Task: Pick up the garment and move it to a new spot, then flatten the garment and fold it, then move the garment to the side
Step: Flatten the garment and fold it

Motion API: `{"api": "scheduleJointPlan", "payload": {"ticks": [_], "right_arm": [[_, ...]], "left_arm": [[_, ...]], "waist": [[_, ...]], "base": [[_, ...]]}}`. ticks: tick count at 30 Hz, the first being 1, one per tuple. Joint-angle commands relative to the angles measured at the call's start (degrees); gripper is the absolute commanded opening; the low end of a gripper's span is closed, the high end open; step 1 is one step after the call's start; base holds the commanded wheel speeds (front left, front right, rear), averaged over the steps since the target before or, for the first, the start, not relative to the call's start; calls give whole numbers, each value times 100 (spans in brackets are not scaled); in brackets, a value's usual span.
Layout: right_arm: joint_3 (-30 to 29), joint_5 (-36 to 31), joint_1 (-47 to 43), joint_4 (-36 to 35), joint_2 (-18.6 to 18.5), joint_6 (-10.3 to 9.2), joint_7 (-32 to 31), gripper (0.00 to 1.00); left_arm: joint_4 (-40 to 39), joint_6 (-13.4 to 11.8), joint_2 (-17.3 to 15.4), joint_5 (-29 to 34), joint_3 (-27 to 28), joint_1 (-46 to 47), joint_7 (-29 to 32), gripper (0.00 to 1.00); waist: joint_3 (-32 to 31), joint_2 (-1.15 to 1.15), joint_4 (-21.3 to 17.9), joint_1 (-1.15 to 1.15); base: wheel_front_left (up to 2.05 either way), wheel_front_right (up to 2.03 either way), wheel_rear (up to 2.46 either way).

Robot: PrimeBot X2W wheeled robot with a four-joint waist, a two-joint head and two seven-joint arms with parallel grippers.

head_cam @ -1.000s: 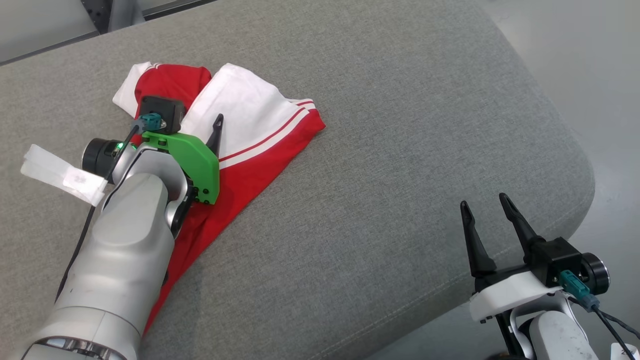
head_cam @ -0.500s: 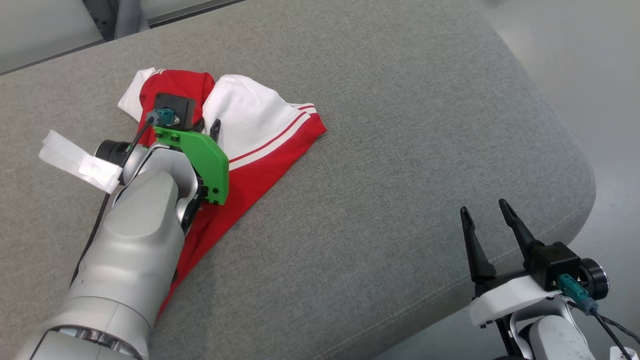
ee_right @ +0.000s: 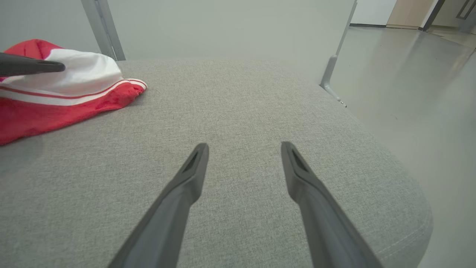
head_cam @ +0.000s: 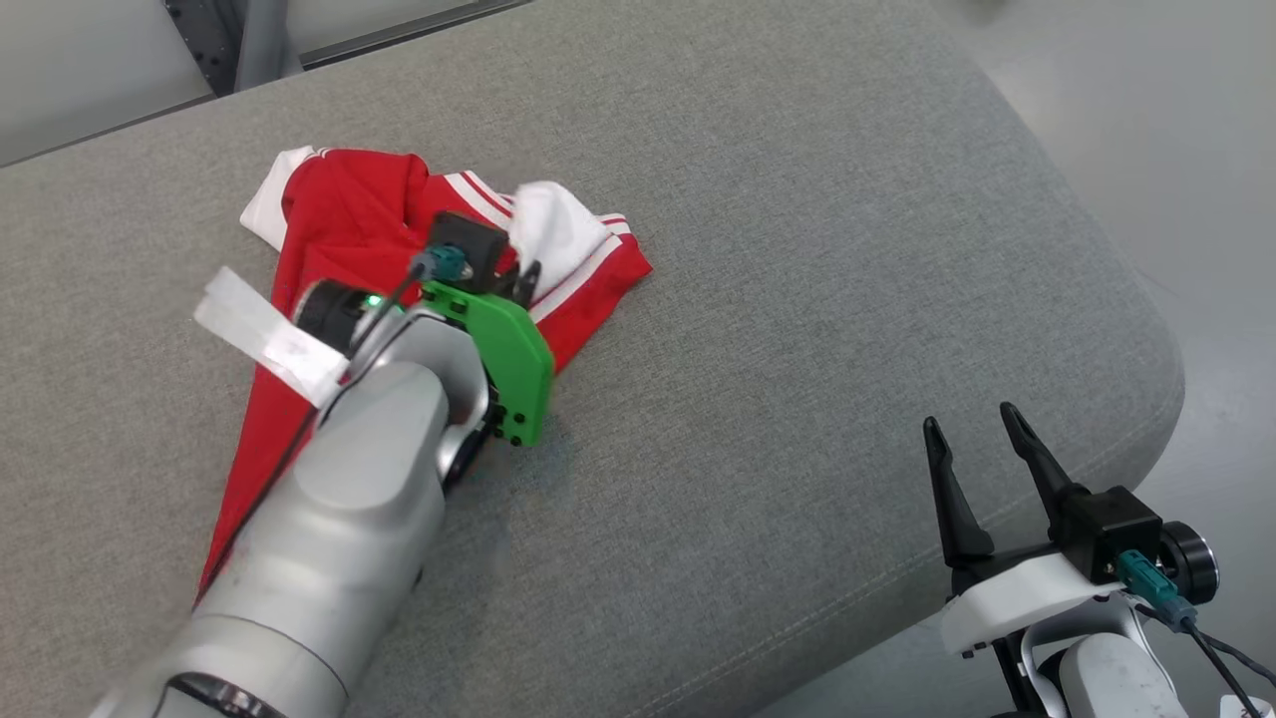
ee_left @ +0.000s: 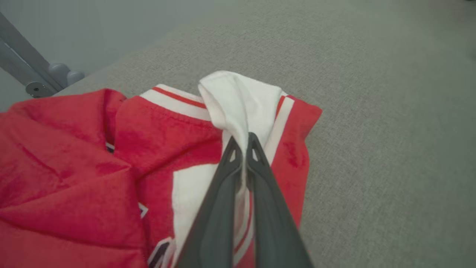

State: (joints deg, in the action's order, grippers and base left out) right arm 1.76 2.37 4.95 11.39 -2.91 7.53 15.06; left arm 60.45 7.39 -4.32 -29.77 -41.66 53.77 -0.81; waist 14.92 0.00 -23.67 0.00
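1. Progress: the garment (head_cam: 339, 209), red with white panels and stripes, lies crumpled at the upper left of the head view on the grey cushion (head_cam: 797, 249). Most of it rests on the fabric surface. I judge the first step, the pick-up, has only just begun.
2. Left to do, by my reading: lift and carry the garment to a new spot, spread it flat, fold it, then shift it aside. No fold has been made yet; the cloth is bunched and creased.
3. Left arm pose: the pale forearm enters at the lower left of the head view and reaches up and to the right. Its green wrist bracket (head_cam: 508, 359) sits over the garment's right edge.
4. Left gripper (ee_left: 245, 143): jaws pressed together on a white fold of the garment. In the left wrist view that fold is pinched up into a small peak above the fingertips.
5. Centre of the head view: bare cushion, well apart from the garment, a likely spot for setting it down.
6. Right gripper (head_cam: 969, 419): lower right of the head view, at the cushion's near edge, fingers pointing up-frame. Jaws spread wide, nothing between them, well apart from the garment.
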Motion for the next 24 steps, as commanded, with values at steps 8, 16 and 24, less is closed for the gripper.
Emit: {"api": "scheduleJointPlan", "payload": {"ticks": [8,16,24], "right_arm": [[-52,112,-95,24,-3,-8,19,100],[-25,81,-107,72,-2,-8,19,100],[-120,-180,-217,-6,-2,-8,19,100]], "left_arm": [[-1384,14,129,-679,-1236,-1083,91,0],[-1964,14,130,-1230,-1743,-1642,-263,100],[-2474,-147,131,-1763,-1835,-1850,-1277,100]], "waist": [[-67,0,35,0],[-120,0,97,0],[-323,0,667,0]], "base": [[0,0,0],[0,0,0],[0,0,0]]}}
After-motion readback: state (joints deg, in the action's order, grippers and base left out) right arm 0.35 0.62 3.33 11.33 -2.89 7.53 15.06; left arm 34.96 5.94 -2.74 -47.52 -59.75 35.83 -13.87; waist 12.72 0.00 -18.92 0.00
